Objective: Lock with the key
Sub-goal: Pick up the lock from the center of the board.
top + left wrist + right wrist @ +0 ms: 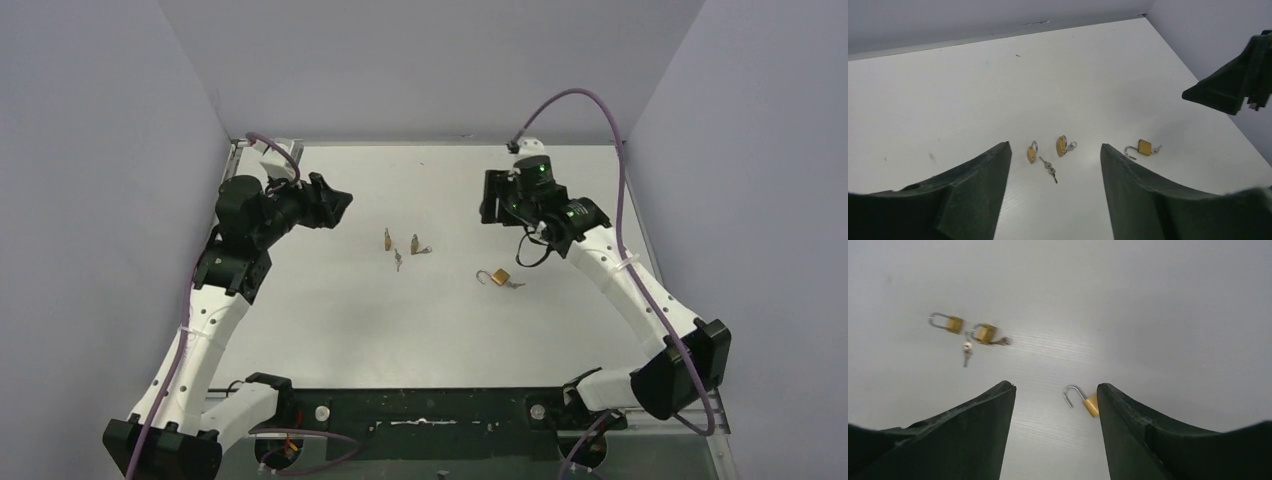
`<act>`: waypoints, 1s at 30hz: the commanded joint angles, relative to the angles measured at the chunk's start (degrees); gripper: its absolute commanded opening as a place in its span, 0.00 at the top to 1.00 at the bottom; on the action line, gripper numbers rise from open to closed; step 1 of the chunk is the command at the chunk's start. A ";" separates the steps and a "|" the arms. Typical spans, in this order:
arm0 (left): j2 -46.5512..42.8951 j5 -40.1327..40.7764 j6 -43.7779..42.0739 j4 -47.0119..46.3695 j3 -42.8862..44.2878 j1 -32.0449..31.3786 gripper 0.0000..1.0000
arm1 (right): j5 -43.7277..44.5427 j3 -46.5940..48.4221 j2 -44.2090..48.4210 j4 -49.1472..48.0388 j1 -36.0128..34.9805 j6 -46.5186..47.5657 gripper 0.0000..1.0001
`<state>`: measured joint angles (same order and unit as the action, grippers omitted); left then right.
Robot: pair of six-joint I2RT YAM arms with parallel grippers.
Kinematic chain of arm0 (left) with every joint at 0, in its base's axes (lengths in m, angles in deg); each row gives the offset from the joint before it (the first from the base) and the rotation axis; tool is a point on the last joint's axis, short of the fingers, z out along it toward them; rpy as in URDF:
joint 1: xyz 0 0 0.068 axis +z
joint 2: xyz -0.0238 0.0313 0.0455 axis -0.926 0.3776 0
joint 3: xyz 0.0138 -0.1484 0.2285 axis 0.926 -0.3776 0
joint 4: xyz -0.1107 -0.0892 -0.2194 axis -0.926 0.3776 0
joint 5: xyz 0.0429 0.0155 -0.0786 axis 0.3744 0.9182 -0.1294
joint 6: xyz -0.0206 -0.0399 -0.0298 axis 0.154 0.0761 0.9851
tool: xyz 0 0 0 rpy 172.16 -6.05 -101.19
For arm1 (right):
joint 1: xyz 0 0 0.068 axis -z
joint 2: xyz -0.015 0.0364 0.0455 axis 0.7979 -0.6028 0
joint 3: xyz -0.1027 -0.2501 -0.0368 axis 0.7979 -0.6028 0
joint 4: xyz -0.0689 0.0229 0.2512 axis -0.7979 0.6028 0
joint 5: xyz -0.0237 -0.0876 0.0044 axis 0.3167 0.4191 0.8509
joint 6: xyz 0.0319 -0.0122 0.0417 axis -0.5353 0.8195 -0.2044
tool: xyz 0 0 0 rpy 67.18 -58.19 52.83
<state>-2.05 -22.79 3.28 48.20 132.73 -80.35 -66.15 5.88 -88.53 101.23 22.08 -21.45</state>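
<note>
Three small brass padlocks lie on the white table. The right one has its shackle swung open and a key sticking from its body. It also shows as the open padlock and, partly behind my right finger, as the open padlock. Two more padlocks lie at the middle, with loose keys beside them. My left gripper hovers open to their left, holding nothing. Behind the open padlock my right gripper hangs open and empty.
Grey walls close the table in on the left, back and right. In the left wrist view the right gripper shows at the upper right. A dark base plate runs along the near edge between the arm bases.
</note>
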 commanded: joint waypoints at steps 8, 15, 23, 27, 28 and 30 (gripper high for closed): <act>-3.31 -13.13 -1.32 5.01 4.31 0.45 0.13 | 4.00 -25.05 9.36 -0.32 5.54 3.57 0.20; -3.71 -18.36 -2.62 5.99 4.61 0.49 0.12 | 1.54 -30.61 8.10 -10.68 5.86 9.32 0.20; -3.20 -25.54 -4.14 6.42 5.19 0.50 0.12 | -5.40 -28.71 -1.88 -17.21 6.72 16.29 0.24; -3.40 -24.58 -6.07 8.40 5.90 0.58 0.12 | -7.12 -28.00 -5.74 -17.72 8.38 17.72 0.26; -3.52 -24.32 -6.59 8.83 5.97 0.58 0.12 | -7.79 -28.44 -6.27 -18.49 9.00 17.45 0.27; -3.65 -24.23 -7.33 9.44 6.19 0.58 0.12 | -8.63 -29.28 -6.87 -19.87 9.91 17.13 0.28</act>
<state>-4.54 -45.48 -1.20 56.51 135.62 -80.09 -72.40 -24.41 -95.29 86.89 29.90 -6.04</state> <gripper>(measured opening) 0.877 0.728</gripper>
